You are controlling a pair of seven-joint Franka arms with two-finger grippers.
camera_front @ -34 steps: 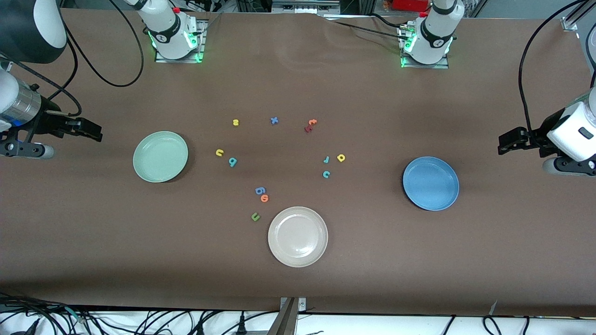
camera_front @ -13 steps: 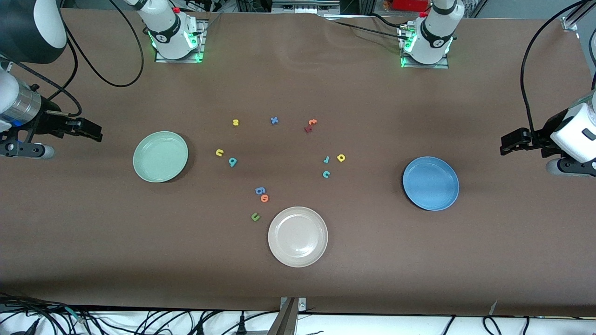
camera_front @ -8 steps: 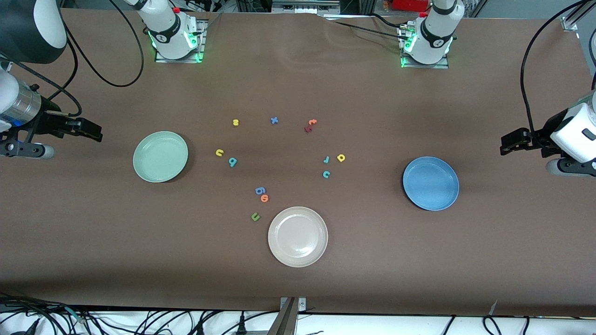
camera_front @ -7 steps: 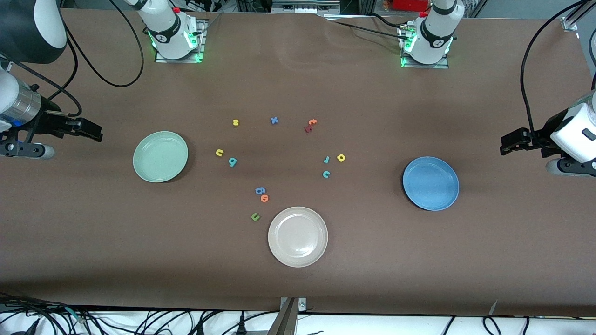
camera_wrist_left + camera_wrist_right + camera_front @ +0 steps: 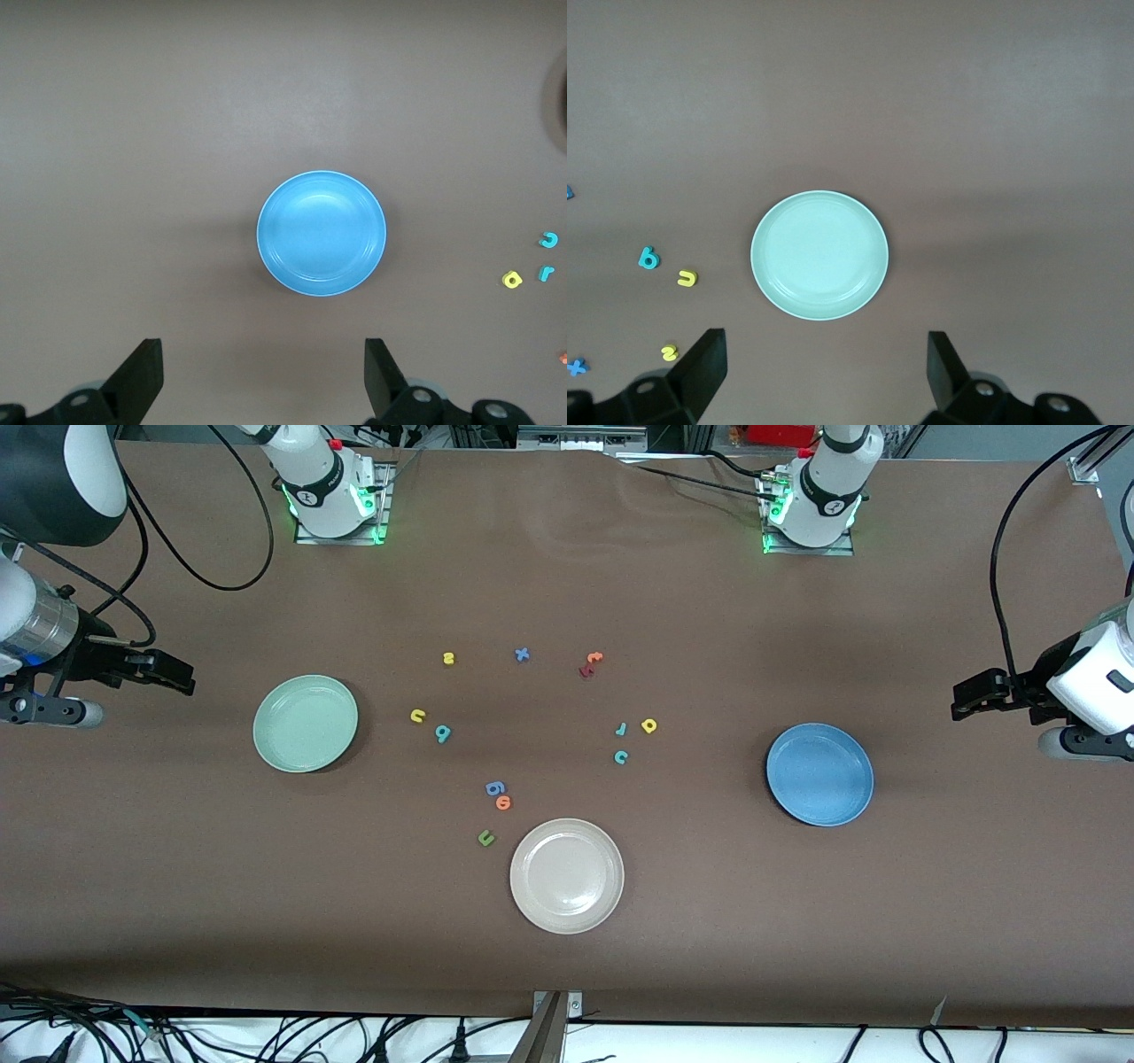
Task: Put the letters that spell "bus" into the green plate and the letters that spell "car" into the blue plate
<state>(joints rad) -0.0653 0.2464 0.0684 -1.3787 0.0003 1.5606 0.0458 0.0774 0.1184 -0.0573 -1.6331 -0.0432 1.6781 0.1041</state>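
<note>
Two robot grippers hover with nothing in them.
The left gripper (image 5: 263, 381) and the right gripper (image 5: 826, 376) hold their jaws spread wide, released, above the worktop (image 5: 567, 957).

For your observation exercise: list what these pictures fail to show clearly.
- Front view: red letter overlaps the orange one; shapes too small to read.
- Left wrist view: an orange-red speck cut by the frame edge.
- Right wrist view: blue letter cut by the edge.
- Front view: both arms' upper parts cut by the frame.
</note>
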